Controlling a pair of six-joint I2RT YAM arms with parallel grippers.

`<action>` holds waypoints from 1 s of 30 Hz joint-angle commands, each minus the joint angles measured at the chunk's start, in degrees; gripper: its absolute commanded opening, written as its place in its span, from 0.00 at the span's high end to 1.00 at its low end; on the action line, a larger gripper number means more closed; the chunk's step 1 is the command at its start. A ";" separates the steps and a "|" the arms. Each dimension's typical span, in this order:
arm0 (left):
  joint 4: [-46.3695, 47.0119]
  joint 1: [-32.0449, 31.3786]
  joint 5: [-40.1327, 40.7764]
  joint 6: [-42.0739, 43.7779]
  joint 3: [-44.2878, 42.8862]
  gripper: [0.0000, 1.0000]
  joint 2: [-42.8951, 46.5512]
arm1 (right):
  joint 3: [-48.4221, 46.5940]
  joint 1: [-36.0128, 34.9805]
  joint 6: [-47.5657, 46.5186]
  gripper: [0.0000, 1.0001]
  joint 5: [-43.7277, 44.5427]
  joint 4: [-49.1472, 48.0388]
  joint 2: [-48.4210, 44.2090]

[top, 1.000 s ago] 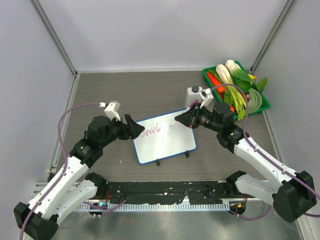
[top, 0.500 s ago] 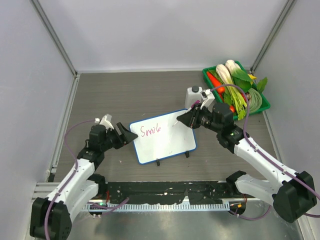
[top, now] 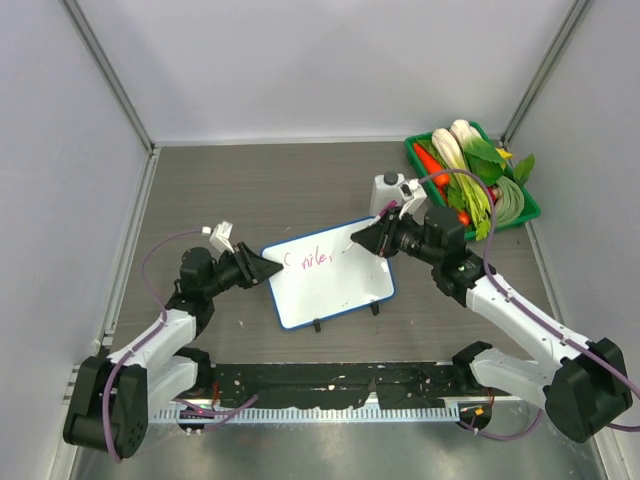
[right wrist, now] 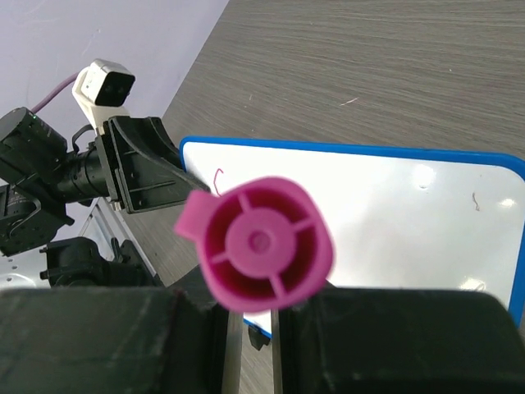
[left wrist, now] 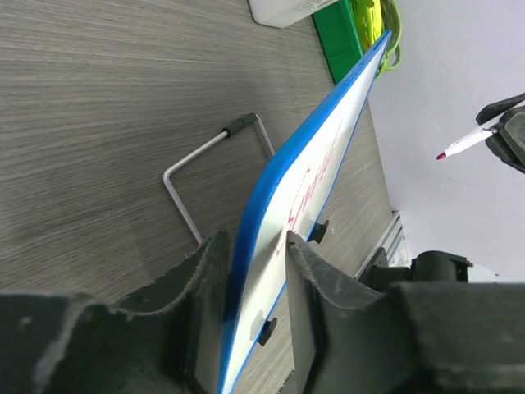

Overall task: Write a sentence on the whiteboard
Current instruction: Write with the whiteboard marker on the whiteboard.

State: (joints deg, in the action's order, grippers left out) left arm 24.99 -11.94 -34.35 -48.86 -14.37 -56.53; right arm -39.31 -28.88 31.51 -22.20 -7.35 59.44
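Two claws at work, both occupied. Left claw (top: 270,267): low over the surface (top: 260,190), its fingers (left wrist: 205,271) straddling the left end of the whiteboard (top: 335,290), one on the back of the blue rim, one on the white face, pinching it. Board stands tilted on its wire leg (left wrist: 167,174).

Right claw (top: 368,238): pressed together on a magenta marker (right wrist: 258,242). Hangs over the board's far right corner. Left wrist view shows the marker tip in the air, clear of the face.

The sentence (top: 316,260): a few magenta letters along the board's upper left, just right of the left claw. Rest of the face is white.

Edges: white bottle (top: 385,190) just behind the right claw. Green tray (top: 412,148) of vegetables in the far right corner, near that arm's wrist. Bare surface lies behind the board to the far wall and left of the left arm. Board's near edge sits close to the rail at the arm bases.
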 commanded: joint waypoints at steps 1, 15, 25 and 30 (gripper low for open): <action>2.53 0.34 -0.64 4.82 0.13 0.72 0.46 | 0.37 -0.03 -1.36 0.98 -1.01 -4.60 0.94; -9.07 2.45 4.90 13.70 -1.88 1.00 1.25 | 1.16 -3.81 -6.80 0.99 10.92 -5.56 3.57; -19.81 2.45 15.45 17.83 -4.62 1.00 4.76 | 1.08 -8.82 -8.92 0.99 22.02 -8.64 5.25; -19.54 2.37 15.45 17.66 -4.52 1.00 3.98 | 1.87 -9.26 -8.92 0.99 25.80 -11.89 5.77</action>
State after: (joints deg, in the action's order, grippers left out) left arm 12.82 -11.14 -36.18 -41.25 -18.92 -51.09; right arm -37.93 -37.58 23.79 -1.54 -13.02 64.93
